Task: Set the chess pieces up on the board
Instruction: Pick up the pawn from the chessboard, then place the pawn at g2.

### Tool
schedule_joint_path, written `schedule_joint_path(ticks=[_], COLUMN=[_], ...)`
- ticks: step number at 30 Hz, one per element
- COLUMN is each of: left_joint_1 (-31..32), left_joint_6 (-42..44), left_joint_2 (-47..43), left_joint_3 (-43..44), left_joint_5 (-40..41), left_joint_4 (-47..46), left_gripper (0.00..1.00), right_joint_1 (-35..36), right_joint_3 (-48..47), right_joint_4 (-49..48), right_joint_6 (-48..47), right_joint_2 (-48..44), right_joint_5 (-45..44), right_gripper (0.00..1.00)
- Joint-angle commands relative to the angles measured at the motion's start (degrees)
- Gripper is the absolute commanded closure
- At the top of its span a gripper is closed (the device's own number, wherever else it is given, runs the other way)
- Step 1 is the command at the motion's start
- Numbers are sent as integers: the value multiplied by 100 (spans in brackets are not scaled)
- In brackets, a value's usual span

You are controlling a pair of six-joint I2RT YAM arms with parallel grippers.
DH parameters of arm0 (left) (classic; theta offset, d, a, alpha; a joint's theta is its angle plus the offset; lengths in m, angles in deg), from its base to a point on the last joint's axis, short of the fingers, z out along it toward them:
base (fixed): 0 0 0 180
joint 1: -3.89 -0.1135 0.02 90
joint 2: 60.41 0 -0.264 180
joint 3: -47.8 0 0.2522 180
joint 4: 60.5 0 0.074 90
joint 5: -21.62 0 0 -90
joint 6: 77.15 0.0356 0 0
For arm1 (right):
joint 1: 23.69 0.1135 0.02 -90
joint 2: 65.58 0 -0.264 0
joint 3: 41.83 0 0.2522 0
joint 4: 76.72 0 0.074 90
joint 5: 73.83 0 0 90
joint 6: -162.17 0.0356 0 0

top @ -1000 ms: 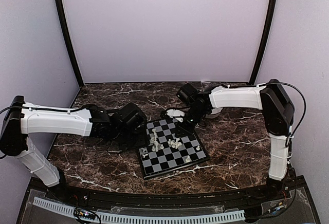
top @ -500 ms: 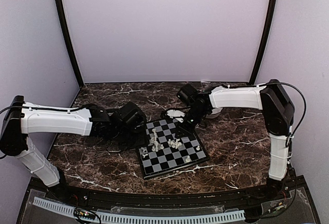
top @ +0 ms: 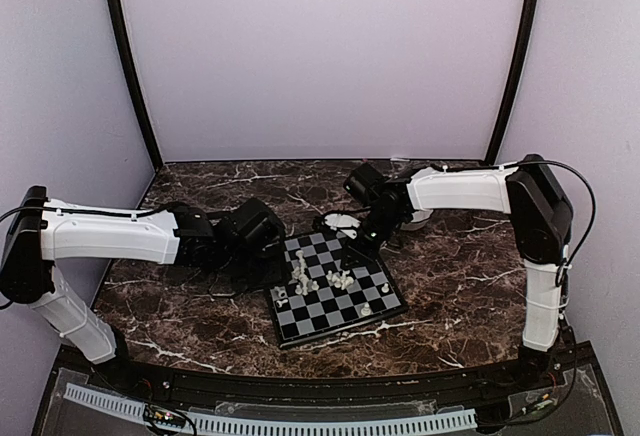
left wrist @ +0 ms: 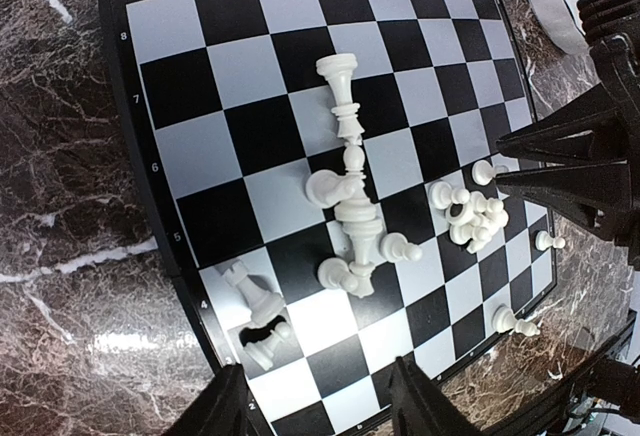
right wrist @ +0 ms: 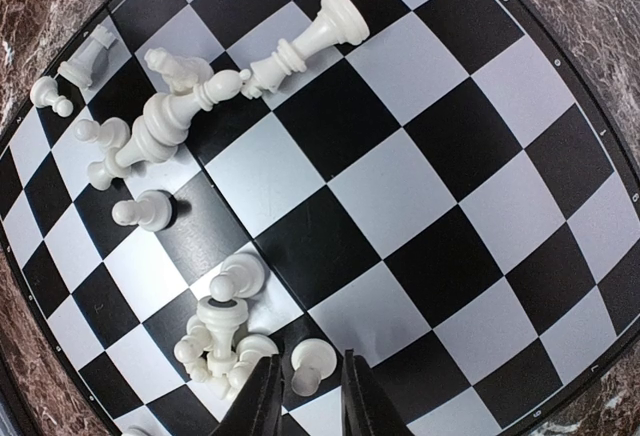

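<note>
The board (top: 322,308) lies at a slant in the middle of the marble table. Cream-white chess pieces are scattered on it, most of them toppled: a line of tall ones (left wrist: 350,218), a small heap (right wrist: 218,346) and a rook (left wrist: 250,296). My right gripper (right wrist: 305,401) hangs low over the board's far right part (top: 358,246). Its jaws stand a little apart on either side of an upright pawn (right wrist: 318,361), with a thin gap on each side. My left gripper (left wrist: 320,408) hovers half open over the board's left corner, holding nothing.
A white bowl (top: 342,222) stands just behind the board, close to the right wrist, and shows at the corner of the left wrist view (left wrist: 555,1). The right gripper's black body (left wrist: 590,161) looms over the board's edge. Dark veined marble (top: 200,316) surrounds the board.
The right wrist has shifted very slightly over the board's far edge. The pieces and the left arm stay where they were.
</note>
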Motion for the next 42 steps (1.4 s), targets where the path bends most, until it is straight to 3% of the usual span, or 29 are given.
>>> schedule_joint_path(ticks=[1, 10, 21, 33, 42], left_joint_1=[-21, -26, -25, -39, -39], left_joint_6=[50, 59, 120, 163, 241], left_joint_2=[-57, -49, 34, 50, 141], left_joint_3=[-2, -6, 56, 49, 125], left_joint_5=[-14, -18, -54, -68, -141], left_joint_4=[-5, -9, -45, -96, -121], left_gripper=[49, 49, 49, 49, 49], right_joint_1=[-28, -28, -28, -28, -37], right_joint_3=[-128, -134, -173, -69, 736], right_joint_4=[59, 101, 211, 174, 252], right_joint_6=[55, 21, -83, -189, -378], right_joint_2=[-106, 61, 58, -592, -1335], right_joint_5=[55, -115, 101, -258, -407], right_gripper=[77, 82, 100, 100, 100])
